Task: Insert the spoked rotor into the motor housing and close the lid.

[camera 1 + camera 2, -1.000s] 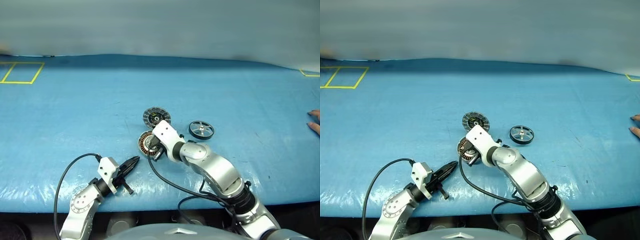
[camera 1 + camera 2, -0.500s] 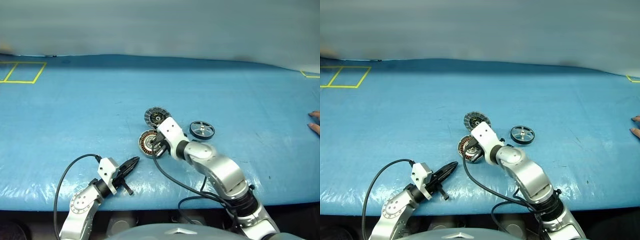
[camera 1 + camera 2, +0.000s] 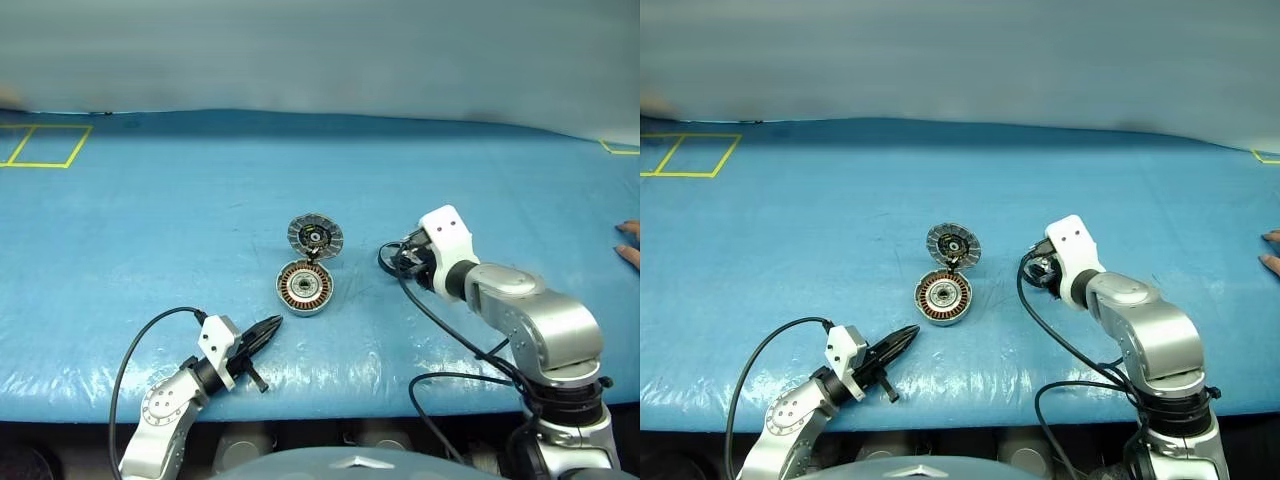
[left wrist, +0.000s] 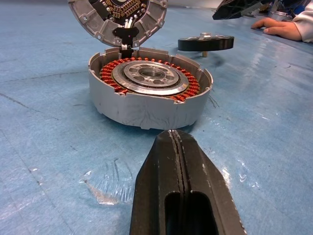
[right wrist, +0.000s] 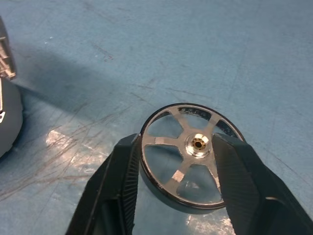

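Note:
The motor housing (image 3: 305, 288) lies mid-table, its copper windings (image 4: 110, 73) showing. Its lid (image 3: 315, 236) stands tilted open at the far rim, ribbed face toward me. To the housing's right lies the spoked rotor (image 5: 193, 156), flat on the blue cover, dark rim and silver hub up. My right gripper (image 3: 405, 262) hangs over it, open, with one finger (image 5: 122, 171) on each side of the rim. The rotor (image 4: 205, 42) also shows behind the housing in the left wrist view. My left gripper (image 3: 268, 328) rests shut near the table's front edge, pointing at the housing.
A person's hand (image 3: 630, 245) rests at the table's far right edge. A yellow tape square (image 3: 45, 145) marks the far left corner. Black cables trail from both wrists toward the front edge (image 3: 330, 395).
My right gripper left the housing, swung right to over the rotor and opened. The housing now lies uncovered. The left arm kept still.

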